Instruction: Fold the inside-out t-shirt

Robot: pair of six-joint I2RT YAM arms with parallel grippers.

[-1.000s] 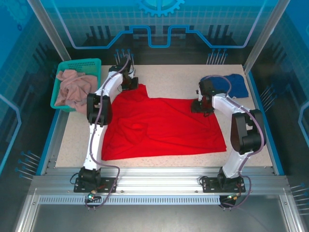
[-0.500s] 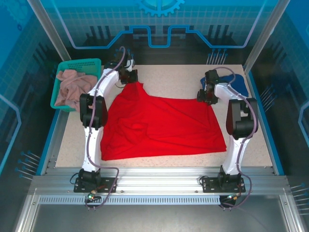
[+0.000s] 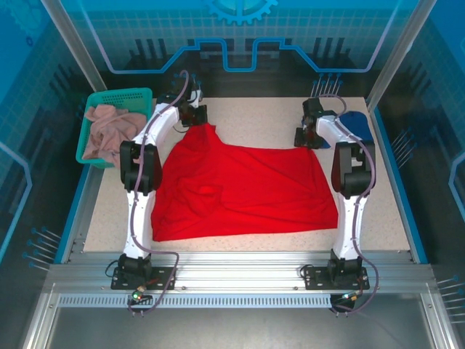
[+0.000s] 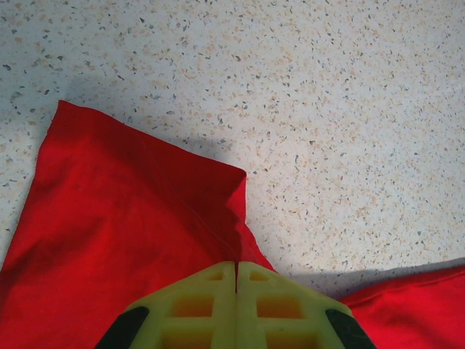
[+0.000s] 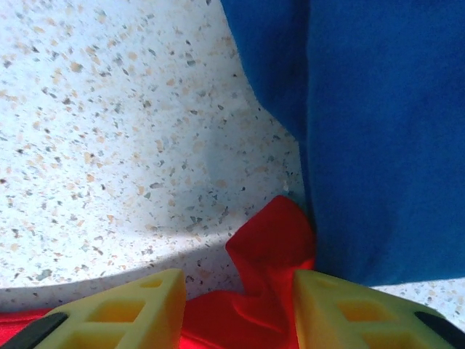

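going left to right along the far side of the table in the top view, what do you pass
green basket with a pinkish garment → left gripper, shut on the inside-out t-shirt at its far corner → right gripper → dark blue t-shirt

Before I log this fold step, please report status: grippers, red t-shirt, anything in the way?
Left gripper shut on red t-shirt corner. Right gripper open around other corner. Blue t-shirt close beside it.

Speckled table [image 3: 254, 116] carries the red t-shirt [image 3: 247, 193] — and a blue t-shirt [image 3: 362, 127].
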